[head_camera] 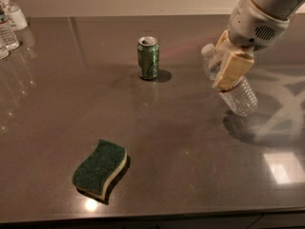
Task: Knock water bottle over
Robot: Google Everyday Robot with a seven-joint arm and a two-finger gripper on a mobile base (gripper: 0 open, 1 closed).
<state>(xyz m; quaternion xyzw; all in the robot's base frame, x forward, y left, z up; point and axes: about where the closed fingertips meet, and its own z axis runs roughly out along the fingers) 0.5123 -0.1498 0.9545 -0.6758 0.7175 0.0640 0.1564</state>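
The water bottle (240, 99) is clear and ribbed with a white cap. It is tilted at the right of the table (167, 128), cap up-left and base down-right, and its base looks raised off the surface above its shadow. My gripper (228, 68) reaches in from the upper right. A tan finger (234, 63) lies across the front of the bottle's middle, hiding most of the label. The bottle sits between the fingers, which are shut on it.
A green can (148, 57) stands upright at the middle back, left of the bottle. A green sponge (100, 167) lies near the front left. A white pump-top bottle (13, 13) and small clear bottles (7, 35) stand at the far left edge.
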